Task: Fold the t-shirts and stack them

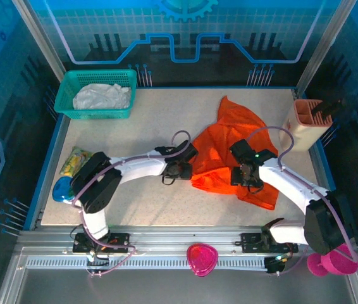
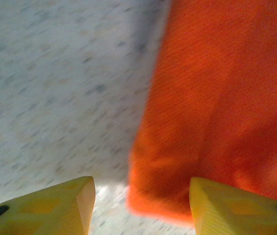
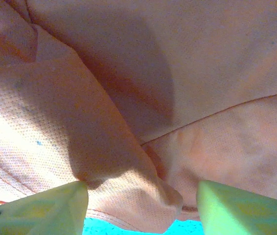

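The orange t-shirt (image 1: 233, 155) lies crumpled on the table right of centre, one point reaching toward the back. The white t-shirt (image 1: 102, 97) sits bunched in the teal basket (image 1: 98, 114) at the back left. My left gripper (image 1: 180, 170) is at the orange shirt's left edge. In the left wrist view it (image 2: 142, 198) is open, with a corner of the orange shirt (image 2: 217, 98) lying between the jaws, close to the right finger. My right gripper (image 1: 248, 175) hovers low over the shirt's right half; it (image 3: 142, 196) is open, with a loose fold of the shirt (image 3: 128, 186) between the jaws.
A beige holder (image 1: 310, 123) with dark tools stands at the back right edge. A yellow-green packet (image 1: 74, 161) and a blue object (image 1: 62, 189) lie at the left edge. A pink heart-shaped dish (image 1: 202, 258) and a pink cup (image 1: 337, 261) sit by the front rail.
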